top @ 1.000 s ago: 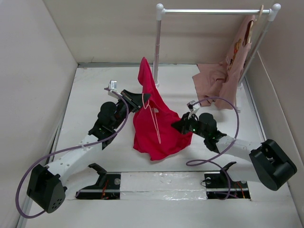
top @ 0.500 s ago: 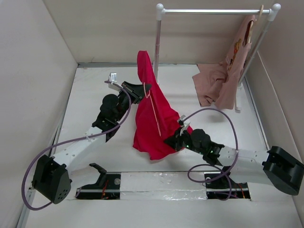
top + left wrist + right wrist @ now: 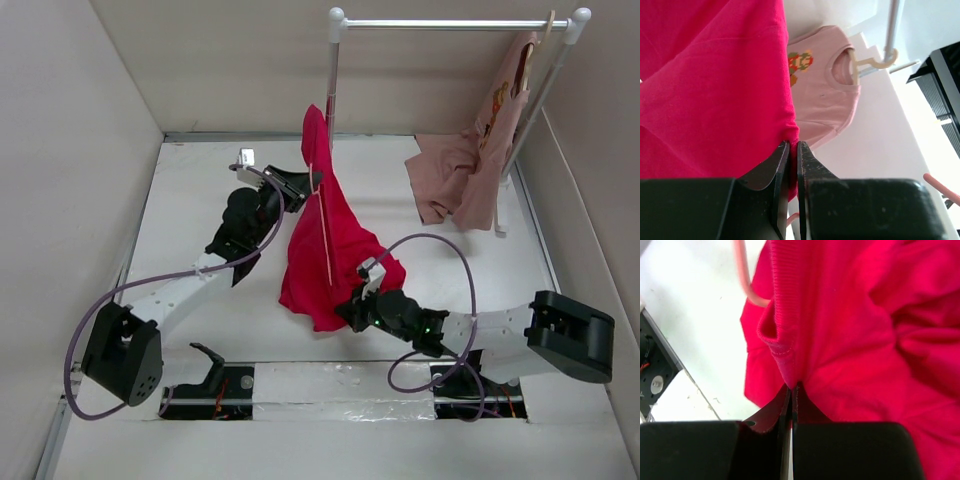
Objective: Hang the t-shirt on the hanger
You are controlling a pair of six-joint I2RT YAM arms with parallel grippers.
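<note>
**Red tee point(image 3: 340, 245) pinched top & bottom; hanger point(image 3: 326, 240) against it**

L gripper point(image 3: 312, 182), left of centre, has its jaws together on an upper fold of the tee and holds it up in a peak. The cloth drapes down & right toward the table point(image 3: 190, 210). The hanger's thin pink wire runs down the tee's front from just beside the L gripper. Can't tell if the wire is inside the cloth, or if the L gripper grips it too. R gripper point(image 3: 352, 308), low near the front edge, is clamped on a ribbed edge at the tee's lower end. Far right, a pink shirt point(image 3: 465, 170) hangs on the rack point(image 3: 450, 22), well apart.
</note>
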